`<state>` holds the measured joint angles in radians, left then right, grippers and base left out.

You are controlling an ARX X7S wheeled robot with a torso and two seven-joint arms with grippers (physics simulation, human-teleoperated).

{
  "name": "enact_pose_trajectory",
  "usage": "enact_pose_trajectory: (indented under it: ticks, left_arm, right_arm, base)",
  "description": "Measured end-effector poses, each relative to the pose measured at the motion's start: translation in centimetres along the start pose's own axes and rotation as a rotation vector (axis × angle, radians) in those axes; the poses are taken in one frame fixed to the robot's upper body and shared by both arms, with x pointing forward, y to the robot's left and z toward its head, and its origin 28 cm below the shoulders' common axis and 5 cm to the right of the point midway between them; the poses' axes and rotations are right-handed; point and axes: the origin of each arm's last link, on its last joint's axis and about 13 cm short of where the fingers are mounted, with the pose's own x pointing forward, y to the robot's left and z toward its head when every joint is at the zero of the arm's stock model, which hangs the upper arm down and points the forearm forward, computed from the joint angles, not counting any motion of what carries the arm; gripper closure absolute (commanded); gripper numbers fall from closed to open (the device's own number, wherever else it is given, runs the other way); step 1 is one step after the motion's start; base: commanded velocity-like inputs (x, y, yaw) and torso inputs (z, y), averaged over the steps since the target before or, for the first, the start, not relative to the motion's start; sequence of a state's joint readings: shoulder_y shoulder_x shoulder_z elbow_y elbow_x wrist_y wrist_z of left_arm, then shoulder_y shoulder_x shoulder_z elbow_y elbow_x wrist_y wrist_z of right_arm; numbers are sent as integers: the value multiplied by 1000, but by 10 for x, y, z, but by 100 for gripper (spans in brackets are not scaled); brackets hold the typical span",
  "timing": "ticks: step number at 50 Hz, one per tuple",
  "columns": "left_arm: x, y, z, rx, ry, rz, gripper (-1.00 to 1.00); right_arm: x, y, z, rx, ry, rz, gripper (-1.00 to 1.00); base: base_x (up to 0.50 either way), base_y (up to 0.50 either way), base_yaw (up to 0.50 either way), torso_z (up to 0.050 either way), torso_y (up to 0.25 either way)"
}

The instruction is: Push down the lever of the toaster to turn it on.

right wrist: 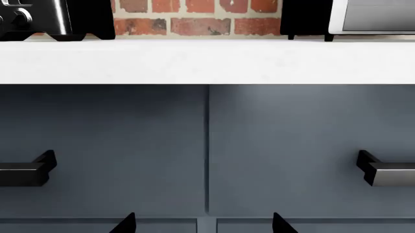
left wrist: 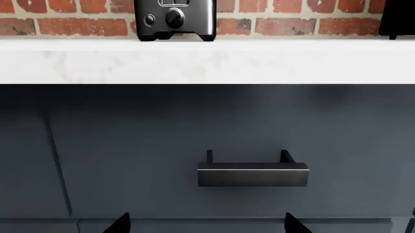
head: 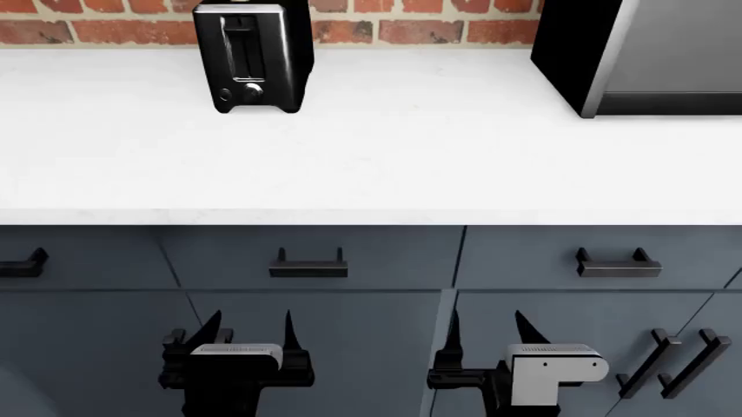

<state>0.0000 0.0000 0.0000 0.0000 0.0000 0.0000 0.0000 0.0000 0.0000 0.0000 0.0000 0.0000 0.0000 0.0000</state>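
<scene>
The toaster (head: 252,56) is a small glossy black upright box with a vertical front slot and a round knob. It stands at the back left of the white counter (head: 371,148), against the brick wall. It also shows in the left wrist view (left wrist: 175,19) and partly in the right wrist view (right wrist: 45,19). My left gripper (head: 249,328) is open and empty, low in front of the cabinet drawers, well below the counter. My right gripper (head: 485,328) is open and empty beside it. Both are far from the toaster.
A large black-and-silver microwave (head: 644,52) stands at the counter's back right. Dark grey drawers with black handles (head: 308,265) (head: 618,263) run below the counter edge. One handle (left wrist: 253,172) sits just ahead of my left gripper.
</scene>
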Motion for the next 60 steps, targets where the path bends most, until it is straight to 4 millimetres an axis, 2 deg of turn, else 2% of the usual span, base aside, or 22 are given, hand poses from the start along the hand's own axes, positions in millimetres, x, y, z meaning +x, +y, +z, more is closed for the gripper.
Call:
enact_pose_trajectory:
  ticks: [14,18,21,30,39,51,60]
  left_arm:
    - [2,2,-5,-8,0,12,-100]
    - [0,2,4,-19,-14,20,-100]
    - [-3,2,18,-24,-30,33,-100]
    - [-32,3,77,-59,-33,20,-100]
    - [-48,1,139,-100,-161,-50,-100]
    - [-49,8,214,-90,-189,-102,-100]
    - [-43,19,259,-32,-187,-73,-100]
  right_arm:
    - [-1,2,-3,18,28,-4,-100]
    - [-1,2,1,22,37,-12,-100]
    - [-3,2,10,22,46,-18,-100]
    - [-28,0,64,58,43,-17,-100]
    - [-44,-9,118,116,-19,-24,-100]
    - [-40,-15,197,116,-88,74,-100]
    - [-41,-17,242,49,-90,155,-100]
  base:
    - [0,0,0,0,0]
    - [0,0,0,0,0]
    - [0,0,0,0,0]
    - [0,0,0,0,0]
    - [0,0,0,0,0]
    - [0,0,0,0,0]
    - [0,0,0,0,0]
